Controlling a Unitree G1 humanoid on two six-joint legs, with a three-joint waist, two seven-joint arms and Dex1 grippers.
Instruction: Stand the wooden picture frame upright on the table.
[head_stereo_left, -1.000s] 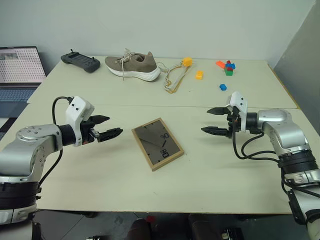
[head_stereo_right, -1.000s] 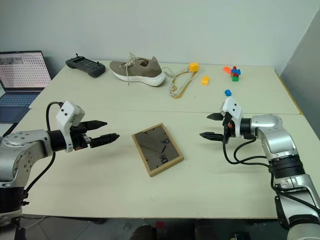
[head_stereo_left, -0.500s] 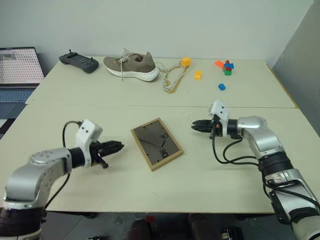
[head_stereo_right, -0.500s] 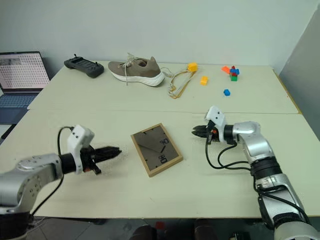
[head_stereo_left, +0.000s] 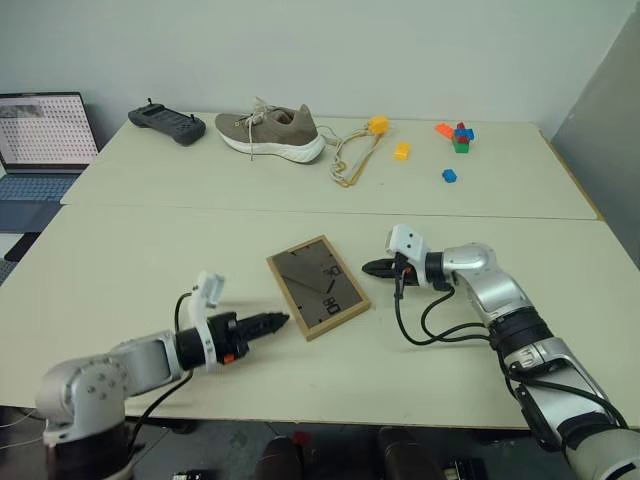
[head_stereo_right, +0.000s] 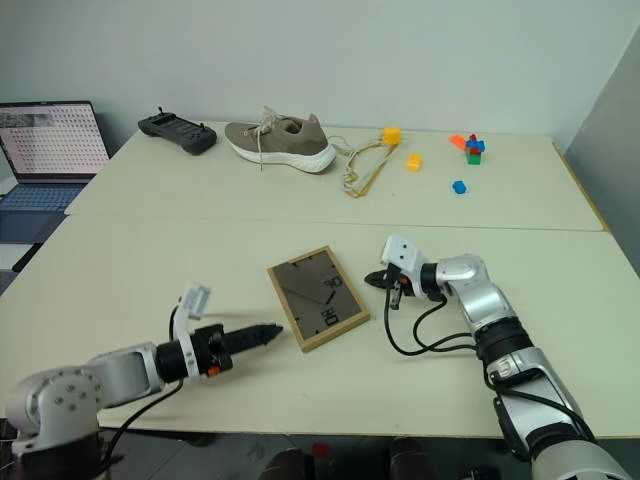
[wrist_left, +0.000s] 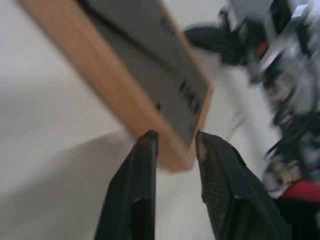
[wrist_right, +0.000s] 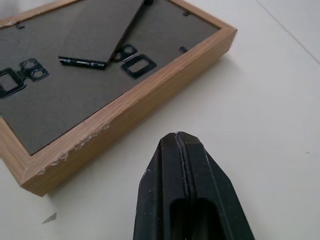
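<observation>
The small rectangular light-wood picture frame (head_stereo_left: 317, 286) lies flat, dark back up, on the pale cream table (head_stereo_left: 150, 240), its stand folded down. My left gripper (head_stereo_left: 275, 321) sits low just beside the frame's near corner, its two black fingers (wrist_left: 137, 175) slightly parted, holding nothing. My right gripper (head_stereo_left: 370, 268) sits near the frame's opposite long edge, fingers pressed together and empty.

Silver arms, white wrist blocks, looping black cables, black-fingered right claw (head_stereo_left: 371, 268).
</observation>
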